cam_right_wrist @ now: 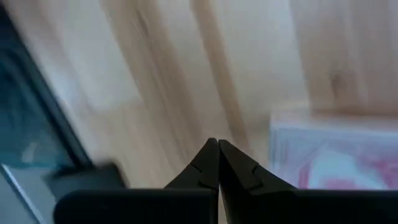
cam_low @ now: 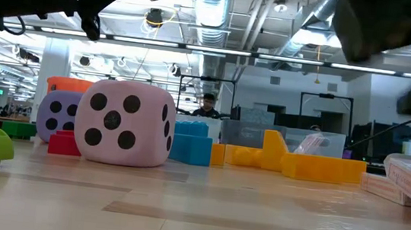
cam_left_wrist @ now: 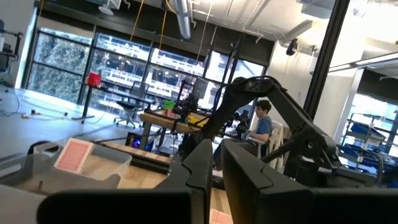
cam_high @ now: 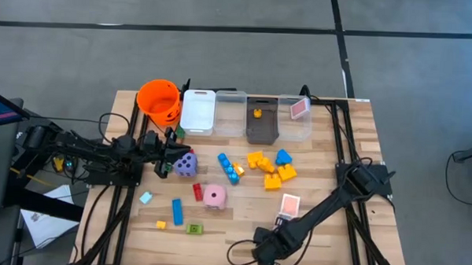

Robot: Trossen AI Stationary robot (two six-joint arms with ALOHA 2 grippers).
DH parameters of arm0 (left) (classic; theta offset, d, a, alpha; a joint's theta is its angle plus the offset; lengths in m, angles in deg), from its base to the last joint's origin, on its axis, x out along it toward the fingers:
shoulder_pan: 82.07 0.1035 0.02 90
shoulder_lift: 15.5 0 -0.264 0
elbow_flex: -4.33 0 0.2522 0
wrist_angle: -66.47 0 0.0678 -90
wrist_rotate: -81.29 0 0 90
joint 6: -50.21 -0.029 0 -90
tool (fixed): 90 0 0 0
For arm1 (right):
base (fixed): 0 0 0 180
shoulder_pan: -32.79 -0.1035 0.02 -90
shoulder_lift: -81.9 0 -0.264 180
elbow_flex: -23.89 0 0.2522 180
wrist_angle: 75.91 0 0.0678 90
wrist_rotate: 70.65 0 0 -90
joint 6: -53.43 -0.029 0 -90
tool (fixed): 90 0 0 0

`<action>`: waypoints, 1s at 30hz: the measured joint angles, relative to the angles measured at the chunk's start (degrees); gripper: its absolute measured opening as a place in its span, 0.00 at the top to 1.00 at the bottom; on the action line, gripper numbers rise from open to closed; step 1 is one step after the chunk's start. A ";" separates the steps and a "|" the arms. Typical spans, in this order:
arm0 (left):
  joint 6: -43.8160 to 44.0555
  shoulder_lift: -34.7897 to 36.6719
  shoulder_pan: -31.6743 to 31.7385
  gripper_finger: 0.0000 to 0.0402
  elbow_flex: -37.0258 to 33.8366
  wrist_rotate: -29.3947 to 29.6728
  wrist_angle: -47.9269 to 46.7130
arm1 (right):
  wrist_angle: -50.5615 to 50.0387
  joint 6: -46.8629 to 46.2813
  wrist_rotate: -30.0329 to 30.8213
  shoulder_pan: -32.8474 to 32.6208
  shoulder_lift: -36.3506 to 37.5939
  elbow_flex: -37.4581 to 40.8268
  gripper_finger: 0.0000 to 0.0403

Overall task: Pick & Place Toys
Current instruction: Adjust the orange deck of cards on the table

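Beside right jaws, pink-white card [cam_right_wrist: 336, 152].

Left gripper [cam_high: 175, 154] raised, jaws nearly closed; right gripper [cam_right_wrist: 218, 144] low, jaws fully closed.

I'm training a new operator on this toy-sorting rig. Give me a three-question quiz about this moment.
1. True or false: the grey rectangular bin holds a small yellow plastic block.
2. Which die lies nearer the orange plastic bucket: A) the purple dotted die, B) the pink dotted die?
3. Fill in: both the left gripper and the right gripper have their fingers ____.

Key: 1 true; 2 A; 3 shut, holding nothing.
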 joint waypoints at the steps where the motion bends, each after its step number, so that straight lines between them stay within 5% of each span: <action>1: 0.79 0.07 0.00 0.93 -0.02 -0.03 -0.63 | -0.37 -0.23 -0.01 -0.02 -0.71 -0.10 1.00; 9: 1.16 -0.25 -0.04 0.93 0.04 -0.37 -0.55 | -11.03 -4.32 1.40 -0.63 0.16 0.16 1.00; 17: 1.17 -0.24 -0.09 0.93 0.07 -0.38 -0.39 | -23.99 -8.01 9.08 -0.14 1.04 0.13 1.00; 30: 1.18 -0.24 -0.11 0.93 0.07 -0.39 -0.39 | -29.66 1.24 18.10 3.02 1.04 0.07 1.00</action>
